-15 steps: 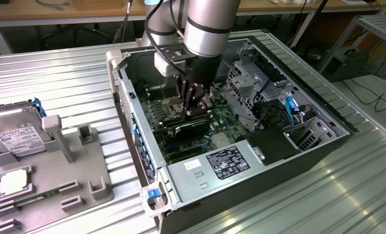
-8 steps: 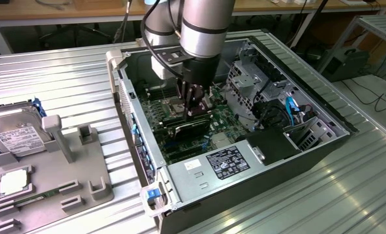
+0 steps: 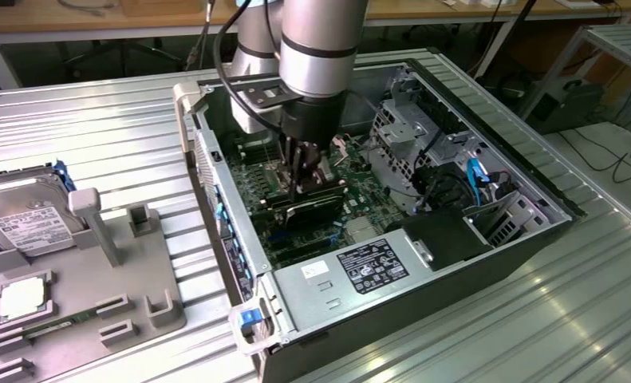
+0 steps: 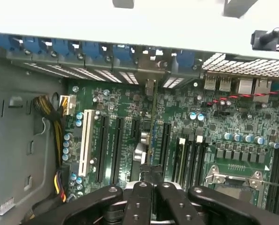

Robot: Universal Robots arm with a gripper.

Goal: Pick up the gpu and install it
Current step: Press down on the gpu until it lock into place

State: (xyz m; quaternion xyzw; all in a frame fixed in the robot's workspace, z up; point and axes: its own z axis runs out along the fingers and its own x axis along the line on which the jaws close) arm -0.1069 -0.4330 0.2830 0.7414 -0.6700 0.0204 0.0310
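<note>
black claw [image 4: 146,187] and black gpu [image 3: 309,209] over a green motherboard [image 4: 223,126]; white slot [image 4: 87,143]; silver ribbed tabletop [image 3: 92,136]; blue clips [image 4: 83,47].

The computer case [image 3: 400,263] lies open on the desk [image 3: 102,128], the gpu [image 3: 309,209] standing on edge inside over the motherboard [image 4: 121,136]. At the exterior view's left, a hard drive [image 3: 28,219] sits in a holder tray [image 3: 92,295].
</note>
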